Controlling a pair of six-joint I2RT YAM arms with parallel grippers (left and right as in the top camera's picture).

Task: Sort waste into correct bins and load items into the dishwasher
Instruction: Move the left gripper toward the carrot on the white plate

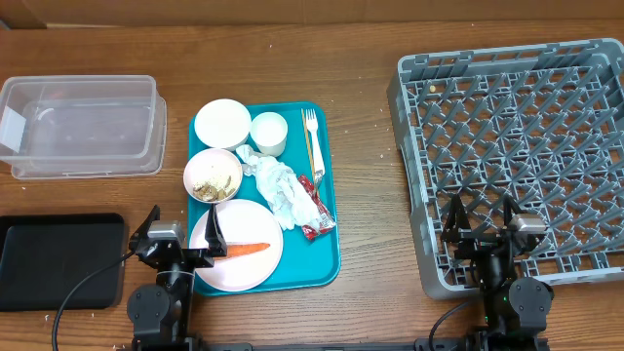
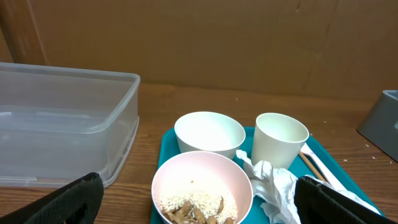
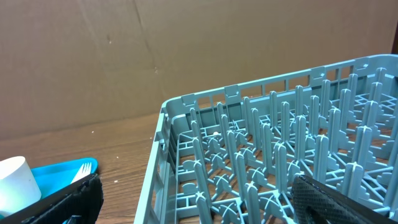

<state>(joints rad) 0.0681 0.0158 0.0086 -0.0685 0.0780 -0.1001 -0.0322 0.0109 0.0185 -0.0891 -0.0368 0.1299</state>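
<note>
Sitting mid wooden table, teal tray carries plate, carrot, bowls, cup, fork, napkins, wrapper. Clear box left of tray, black tray lower-left, grey rack right. Brown board wall behind. Left gripper at tray's near-left corner, right gripper over rack's near edge: jaws spread wide, holding nothing.

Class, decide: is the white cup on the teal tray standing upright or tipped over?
Upright. The white cup stands on its base on the teal tray, its round open rim facing up.
</note>
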